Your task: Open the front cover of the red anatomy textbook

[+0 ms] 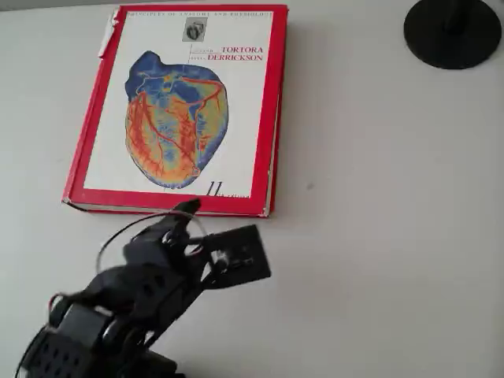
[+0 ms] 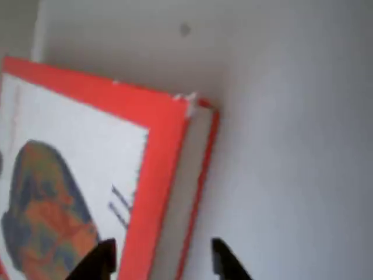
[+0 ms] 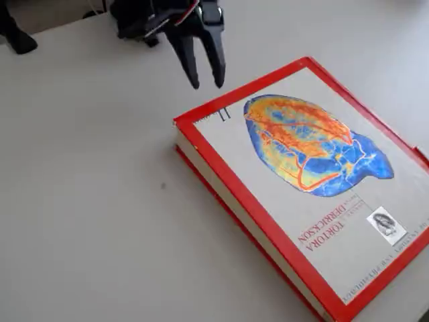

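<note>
At the corner of the red anatomy textbook, the gripper is held narrowly parted, empty. The front cover lies flat, so its edge could be missed or the book pushed.

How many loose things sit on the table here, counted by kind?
Red anatomy textbook, front cover closed: 1
Black round disc: 1
Total: 2
The open pincer hovers near the book's corner and is not counted.

red anatomy textbook flat, front cover closed
</note>
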Available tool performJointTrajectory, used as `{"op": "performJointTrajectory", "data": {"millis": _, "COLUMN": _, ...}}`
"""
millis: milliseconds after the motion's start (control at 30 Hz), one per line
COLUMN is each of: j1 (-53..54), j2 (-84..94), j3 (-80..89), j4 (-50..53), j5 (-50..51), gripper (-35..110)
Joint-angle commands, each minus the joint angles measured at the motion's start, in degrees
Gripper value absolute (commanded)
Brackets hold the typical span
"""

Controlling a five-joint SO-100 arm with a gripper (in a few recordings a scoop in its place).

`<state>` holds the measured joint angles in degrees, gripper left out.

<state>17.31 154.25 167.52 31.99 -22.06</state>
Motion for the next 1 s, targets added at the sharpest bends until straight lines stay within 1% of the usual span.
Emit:
{"op": "performJointTrajectory", "data": {"millis": 0, "j1": 0.70, "j2": -8.35, "j3": -7.91, "j4": -5.89, "j5": 0.70, "gripper": 22}}
{"op": "performJointTrajectory", "data": {"millis": 233, "j1": 1.23, "j2": -21.36, "j3": -17.75, "j4": -9.32, "j5": 0.79, "gripper": 22}}
{"op": "performJointTrajectory", "data": {"millis": 433, "j1": 1.58, "j2": -23.64, "j3": -18.72, "j4": -11.34, "j5": 0.44, "gripper": 21}}
{"op": "performJointTrajectory", "data": {"millis": 600, "j1": 0.79, "j2": -24.61, "j3": -18.19, "j4": -6.24, "j5": -0.88, "gripper": 21}}
{"op": "performJointTrajectory", "data": {"millis": 800, "j1": 0.26, "j2": -17.67, "j3": -18.11, "j4": 3.96, "j5": -0.97, "gripper": 22}}
{"op": "performJointTrajectory", "data": {"millis": 900, "j1": -0.26, "j2": -16.96, "j3": -18.19, "j4": 6.24, "j5": -0.62, "gripper": 22}}
{"op": "performJointTrajectory", "data": {"millis": 967, "j1": -0.62, "j2": -17.23, "j3": -17.93, "j4": 5.62, "j5": -0.62, "gripper": 22}}
